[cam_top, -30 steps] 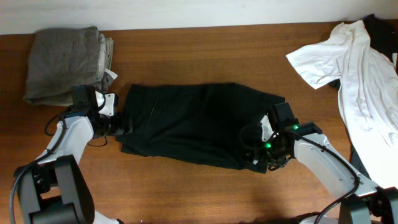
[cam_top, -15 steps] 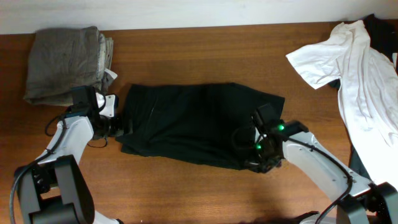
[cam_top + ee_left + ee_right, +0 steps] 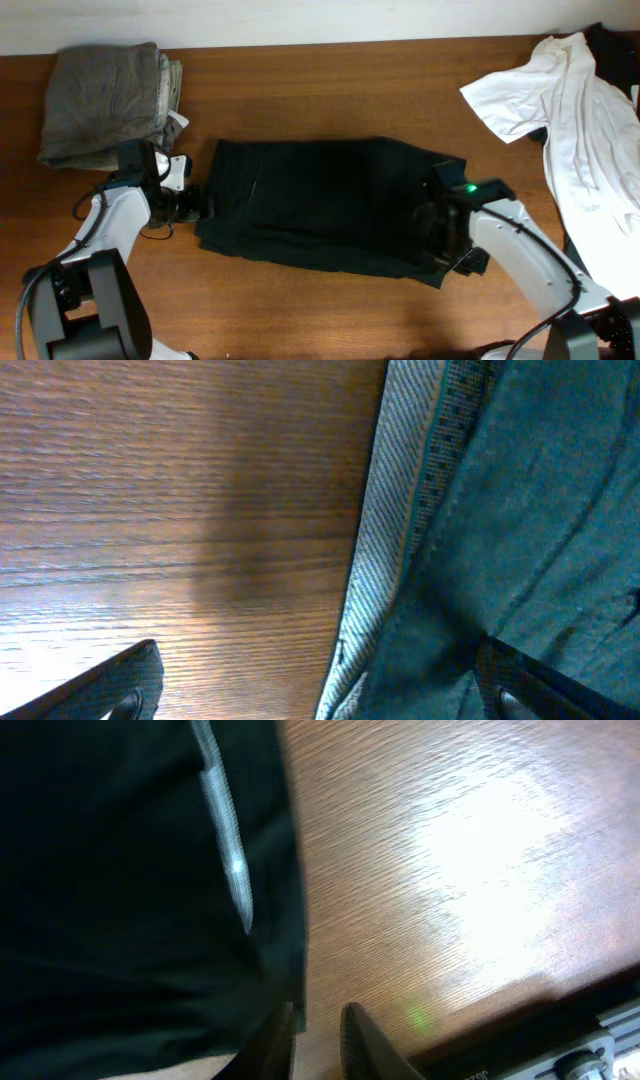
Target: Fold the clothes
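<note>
The black shorts (image 3: 320,210) lie flat in the middle of the table. My left gripper (image 3: 192,205) is at their left edge. In the left wrist view it (image 3: 320,685) is open wide, its fingers astride the pale-stitched hem (image 3: 390,540), one over wood and one over fabric. My right gripper (image 3: 447,258) is at the lower right corner of the shorts. In the right wrist view its fingers (image 3: 318,1020) are nearly together at that corner, below the short white stripe (image 3: 225,850). A white T-shirt (image 3: 570,100) lies crumpled at the far right over another black garment (image 3: 605,40).
A folded grey stack (image 3: 105,100) sits at the back left, just behind the left arm. The table's front edge (image 3: 560,1020) is close to the right gripper. Bare wood (image 3: 330,100) runs along the back between the stack and the T-shirt.
My right gripper has moved right and toward the front, and the shorts shifted right with it, stretched flatter. The left gripper has stayed in place at the left edge.
</note>
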